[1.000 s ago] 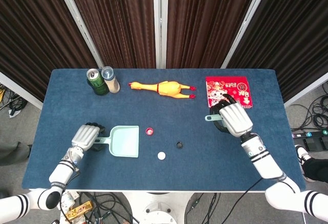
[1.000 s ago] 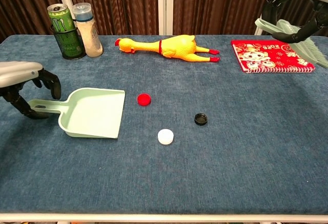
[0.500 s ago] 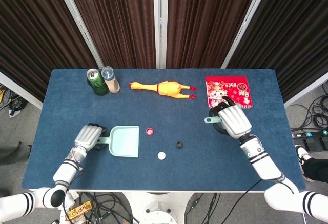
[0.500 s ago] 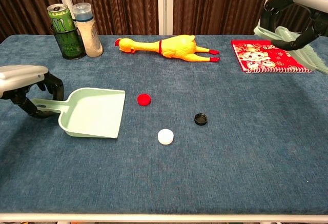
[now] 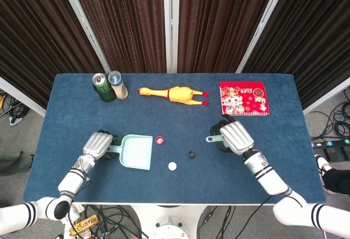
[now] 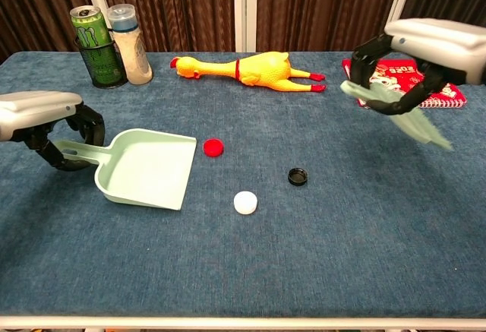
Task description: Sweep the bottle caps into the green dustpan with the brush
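On a blue carpeted tabletop, the left robot hand grips the handle of a pale green plastic dustpan, its mouth facing a red bottle cap just beside it. A white bottle cap and a black bottle cap lie a little further off. The right robot hand holds a pale green brush clear of the surface, above the tabletop's right side and well apart from the caps.
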Robot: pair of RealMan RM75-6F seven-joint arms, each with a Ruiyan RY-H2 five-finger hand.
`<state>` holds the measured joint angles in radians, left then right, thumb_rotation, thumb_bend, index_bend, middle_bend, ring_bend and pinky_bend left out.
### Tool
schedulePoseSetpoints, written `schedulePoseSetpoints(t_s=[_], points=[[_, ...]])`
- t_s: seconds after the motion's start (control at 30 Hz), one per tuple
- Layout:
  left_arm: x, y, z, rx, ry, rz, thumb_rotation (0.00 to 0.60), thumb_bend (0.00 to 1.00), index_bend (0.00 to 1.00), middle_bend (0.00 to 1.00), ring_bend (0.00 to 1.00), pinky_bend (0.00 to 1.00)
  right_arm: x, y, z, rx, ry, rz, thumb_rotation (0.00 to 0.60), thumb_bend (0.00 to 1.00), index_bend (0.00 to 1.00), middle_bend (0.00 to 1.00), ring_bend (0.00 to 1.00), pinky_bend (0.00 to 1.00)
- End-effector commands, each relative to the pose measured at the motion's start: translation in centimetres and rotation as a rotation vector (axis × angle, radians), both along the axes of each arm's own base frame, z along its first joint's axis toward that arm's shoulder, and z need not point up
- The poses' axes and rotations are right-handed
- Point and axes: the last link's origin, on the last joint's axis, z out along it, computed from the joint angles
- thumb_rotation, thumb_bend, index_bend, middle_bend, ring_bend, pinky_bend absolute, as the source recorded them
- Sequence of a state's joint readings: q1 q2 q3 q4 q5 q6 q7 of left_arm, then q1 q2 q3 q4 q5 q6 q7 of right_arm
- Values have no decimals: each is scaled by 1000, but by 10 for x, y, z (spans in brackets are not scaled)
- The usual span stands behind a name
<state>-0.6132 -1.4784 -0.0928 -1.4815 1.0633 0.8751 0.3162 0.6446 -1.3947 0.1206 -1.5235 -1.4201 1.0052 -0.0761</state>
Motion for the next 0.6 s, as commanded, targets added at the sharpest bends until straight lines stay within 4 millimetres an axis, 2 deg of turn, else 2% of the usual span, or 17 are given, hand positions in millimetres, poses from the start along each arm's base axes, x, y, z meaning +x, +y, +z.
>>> schedulePoseSetpoints(t_s=[0.03, 0.3, 0.6], points=[[5, 1, -1, -2, -3, -8, 600, 369, 537, 488, 329, 264, 10, 1, -21, 57, -31, 26, 600, 506, 787, 703, 338, 159], [17, 3, -7, -21, -17, 0, 600, 366, 536, 489, 329, 264, 38, 4, -66, 145, -149, 60, 600, 547, 803, 707, 339, 159], [34, 6, -15, -39, -20, -9, 600, 367, 536, 489, 329, 265, 64, 9, -99, 181, -232, 75, 600, 564, 804, 707, 338, 159]])
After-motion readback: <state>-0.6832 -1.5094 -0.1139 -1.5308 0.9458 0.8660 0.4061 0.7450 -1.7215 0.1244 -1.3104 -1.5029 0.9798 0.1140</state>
